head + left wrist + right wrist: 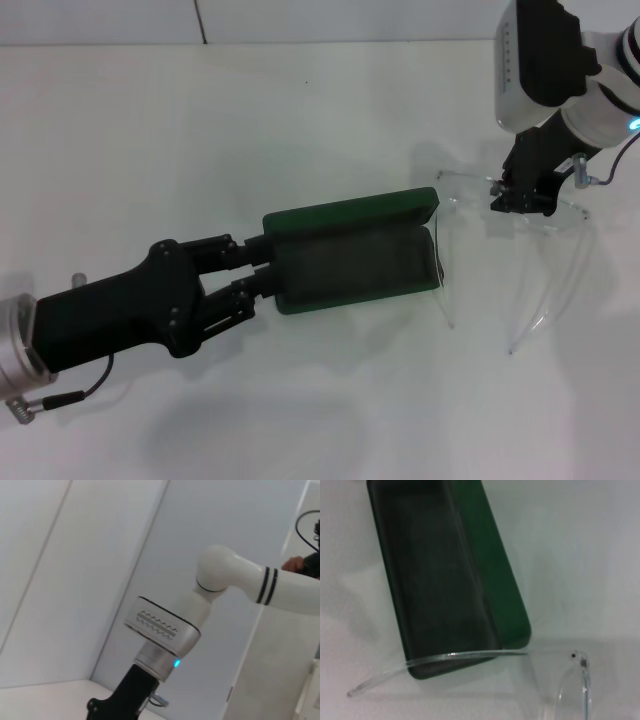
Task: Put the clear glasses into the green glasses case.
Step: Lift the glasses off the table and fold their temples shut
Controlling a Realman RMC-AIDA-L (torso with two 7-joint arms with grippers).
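On the white table [300, 120], the dark green, flat rectangular hard glasses case [350, 255] with rounded corners lay open, its dark lined interior facing up and its lid raised along the far side. The left gripper [262, 265] had its black fingers part open at the case's left end, close together near the middle of that end. Just right of the case stood the fully transparent plastic glasses [510, 215], the wraparound front lifted off the table and the two long, thin clear temple arms hanging down towards the near side. One temple arm crossed the case's right end. The right gripper [520, 198] pinched the top edge of the clear front, its fingers closed on the frame.
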